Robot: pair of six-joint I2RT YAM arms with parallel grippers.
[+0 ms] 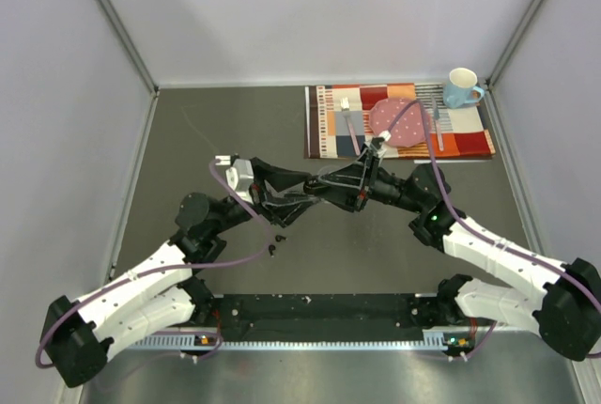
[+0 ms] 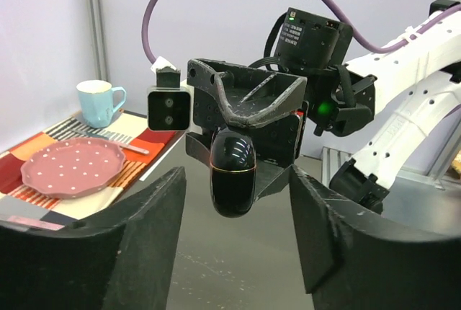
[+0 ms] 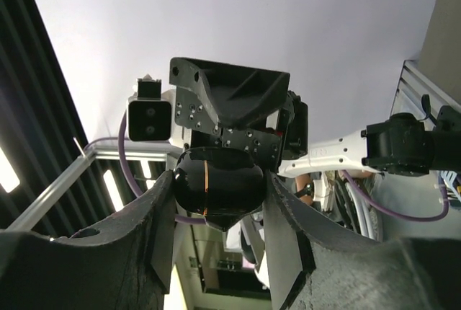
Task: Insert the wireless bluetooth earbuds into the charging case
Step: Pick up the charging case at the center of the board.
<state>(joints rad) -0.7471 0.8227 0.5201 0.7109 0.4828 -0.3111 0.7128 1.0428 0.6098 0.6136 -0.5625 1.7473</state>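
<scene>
My right gripper [image 3: 220,180] is shut on a glossy black oval charging case [image 3: 216,186] with a thin gold seam and holds it above the table's middle [image 1: 324,194]. My left gripper [image 2: 236,177] is open and faces it head-on, one finger on each side of the case [image 2: 232,180] and not touching it. In the top view the left gripper [image 1: 302,199] meets the right one fingertip to fingertip. Two tiny black bits that look like earbuds [image 1: 273,249] lie on the grey table below the left gripper. No other earbuds show.
A striped placemat [image 1: 329,127] lies at the far right with a pink dotted plate [image 1: 399,122], cutlery [image 1: 438,125] and a light blue mug [image 1: 462,87]. Grey walls close in the sides and back. A black rail [image 1: 319,308] runs along the near edge.
</scene>
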